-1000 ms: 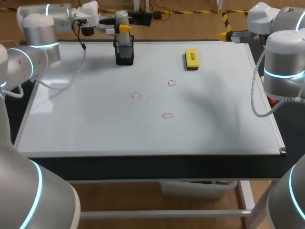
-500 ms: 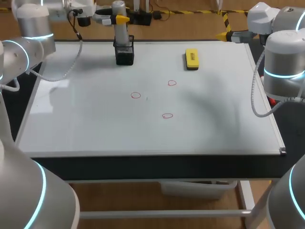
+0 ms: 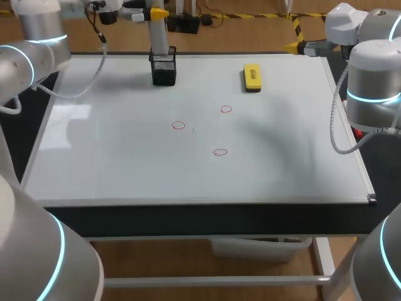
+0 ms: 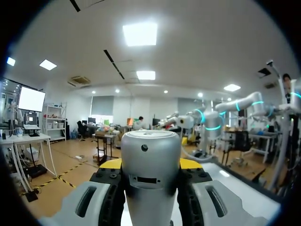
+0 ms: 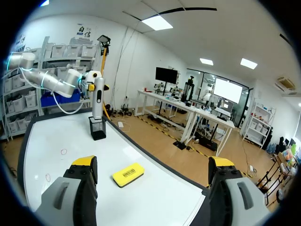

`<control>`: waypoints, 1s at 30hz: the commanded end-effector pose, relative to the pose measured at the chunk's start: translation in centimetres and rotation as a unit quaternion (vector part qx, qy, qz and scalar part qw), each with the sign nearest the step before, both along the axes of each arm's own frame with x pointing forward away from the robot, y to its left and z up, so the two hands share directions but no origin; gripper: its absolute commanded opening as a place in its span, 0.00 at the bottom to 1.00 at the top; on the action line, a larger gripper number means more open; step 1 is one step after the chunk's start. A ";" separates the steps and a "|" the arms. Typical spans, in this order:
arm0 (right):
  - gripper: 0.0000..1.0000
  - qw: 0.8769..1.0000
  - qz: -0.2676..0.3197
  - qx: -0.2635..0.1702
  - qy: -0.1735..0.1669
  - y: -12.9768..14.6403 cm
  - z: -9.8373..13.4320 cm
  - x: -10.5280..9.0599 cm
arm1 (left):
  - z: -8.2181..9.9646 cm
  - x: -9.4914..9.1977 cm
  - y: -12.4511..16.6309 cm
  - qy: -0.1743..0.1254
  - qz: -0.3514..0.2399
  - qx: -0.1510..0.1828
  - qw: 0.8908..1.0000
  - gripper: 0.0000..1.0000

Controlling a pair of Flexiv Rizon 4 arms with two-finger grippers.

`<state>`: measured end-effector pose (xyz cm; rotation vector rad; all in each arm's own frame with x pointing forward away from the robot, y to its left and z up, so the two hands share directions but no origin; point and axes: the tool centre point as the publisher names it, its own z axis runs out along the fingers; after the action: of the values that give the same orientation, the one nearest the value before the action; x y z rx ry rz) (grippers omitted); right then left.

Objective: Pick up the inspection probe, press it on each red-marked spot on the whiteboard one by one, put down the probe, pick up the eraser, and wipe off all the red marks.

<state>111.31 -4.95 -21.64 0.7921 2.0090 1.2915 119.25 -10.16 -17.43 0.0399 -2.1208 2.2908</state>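
The inspection probe (image 3: pixel 158 36) is a silver cylinder standing upright, its lower end in the mouth of the black mesh holder (image 3: pixel 163 70) at the whiteboard's far left. My left gripper (image 3: pixel 152 12) is shut on its upper part; in the left wrist view the probe (image 4: pixel 150 165) fills the gap between the fingers (image 4: pixel 107 188). The yellow eraser (image 3: pixel 252 77) lies at the far middle. Three red circles (image 3: pixel 178 125), (image 3: pixel 226 109), (image 3: pixel 220 152) mark the board's middle. My right gripper (image 5: pixel 153 165) stands open and holds nothing, beyond the board's far right corner, with the eraser (image 5: pixel 128 174) ahead of it.
The whiteboard (image 3: pixel 125 157) covers nearly the whole tabletop. My right arm (image 3: pixel 373 81) stands past the board's right edge. In the right wrist view the holder (image 5: pixel 98 128) and the probe (image 5: pixel 98 101) show across the board.
My left gripper has risen straight up with the probe, drawing it most of the way out of the holder. The right arm has not moved.
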 end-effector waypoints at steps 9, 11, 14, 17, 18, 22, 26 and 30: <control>1.00 1.000 0.000 0.000 0.001 0.0 0.0 0.0 | 2.1 -2.6 2.8 -0.009 0.057 0.009 0.998 0.00; 1.00 1.000 0.000 0.000 0.001 0.0 0.0 0.0 | 2.2 -3.1 3.4 -0.010 0.064 0.012 0.998 0.00; 1.00 1.000 0.000 0.000 0.001 0.0 0.0 0.0 | 2.2 -3.9 4.5 -0.012 0.080 0.014 0.997 0.00; 1.00 1.000 0.000 0.000 0.001 0.0 0.0 0.0 | 1.9 -4.8 5.8 -0.012 0.098 0.017 0.995 0.00; 1.00 1.000 0.000 0.000 0.001 0.0 0.0 0.0 | 1.8 -5.1 6.1 -0.012 0.103 0.017 0.995 0.00; 1.00 1.000 0.000 0.000 0.001 0.0 0.0 0.0 | 1.1 -6.8 7.3 -0.009 0.128 0.021 0.991 0.00; 1.00 1.000 0.000 0.000 0.001 0.0 0.0 0.0 | -0.2 -8.2 8.6 -0.001 0.150 0.024 0.988 0.00; 1.00 1.000 0.000 0.000 0.001 0.0 0.0 0.0 | -1.0 -9.7 9.3 0.002 0.166 0.030 0.986 0.00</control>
<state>111.31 -4.95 -21.64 0.7921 2.0089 1.2915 111.91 -1.21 -18.56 -0.0476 -2.1477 2.2060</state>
